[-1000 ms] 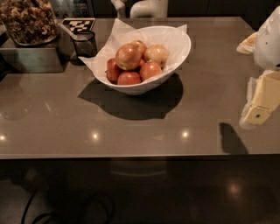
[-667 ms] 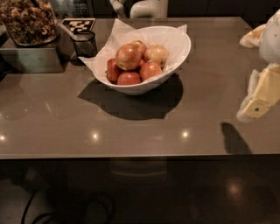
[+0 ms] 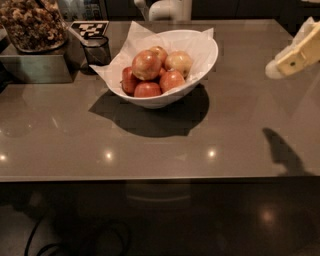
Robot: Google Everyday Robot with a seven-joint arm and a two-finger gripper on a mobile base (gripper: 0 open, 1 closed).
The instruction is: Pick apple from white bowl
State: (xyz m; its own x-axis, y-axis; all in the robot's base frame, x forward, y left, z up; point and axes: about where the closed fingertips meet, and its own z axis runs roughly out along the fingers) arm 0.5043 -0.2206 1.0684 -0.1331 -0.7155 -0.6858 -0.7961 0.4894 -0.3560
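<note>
The white bowl [image 3: 197, 50] stands on the brown table, lined with crumpled white paper and holding several apples. The apple [image 3: 146, 65], the largest, orange-red with yellowish streaks, sits on top at the bowl's left middle. A paler yellow apple [image 3: 178, 62] lies to its right and darker red apples [image 3: 147, 90] lie below. The gripper [image 3: 295, 54], cream-coloured, hangs above the table at the right edge of the view, well to the right of the bowl and apart from it. Its shadow falls on the table at the lower right.
A metal tray with a container of nuts [image 3: 32, 25] stands at the back left. A small dark cup [image 3: 97, 50] and a black-and-white tag [image 3: 89, 28] sit just left of the bowl. A white object [image 3: 167, 9] stands behind the table. The table's front edge [image 3: 150, 177] runs across the lower middle.
The view has not changed. The gripper has risen and now sits higher at the right edge. The bowl and apples have not moved on the table.
</note>
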